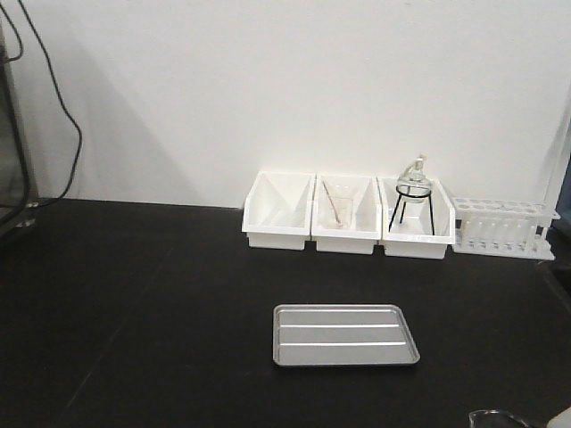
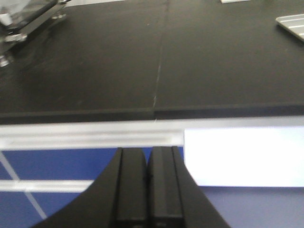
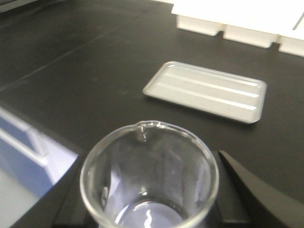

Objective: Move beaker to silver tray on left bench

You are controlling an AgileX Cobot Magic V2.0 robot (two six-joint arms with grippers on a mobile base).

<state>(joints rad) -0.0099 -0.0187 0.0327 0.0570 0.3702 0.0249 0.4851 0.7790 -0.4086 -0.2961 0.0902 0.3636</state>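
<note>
1. Beaker point(image 3: 147, 166), nearest, is squeezed inside the right gripper point(image 3: 154, 204).
2. Silver tray point(image 3: 205, 91) lies at one o'clock.
3. Left gripper point(image 2: 148, 190) is pinched closed, empty.
4. Glass looks light, slippery, breakable: hold its sides gently.

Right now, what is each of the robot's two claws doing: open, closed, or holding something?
Left gripper: closed, with nothing between its fingers.
Right gripper: closed on the beaker, holding it.

Front camera faces wall point(image 1: 268, 89); all three share silver tray point(image 1: 345, 335).
</note>
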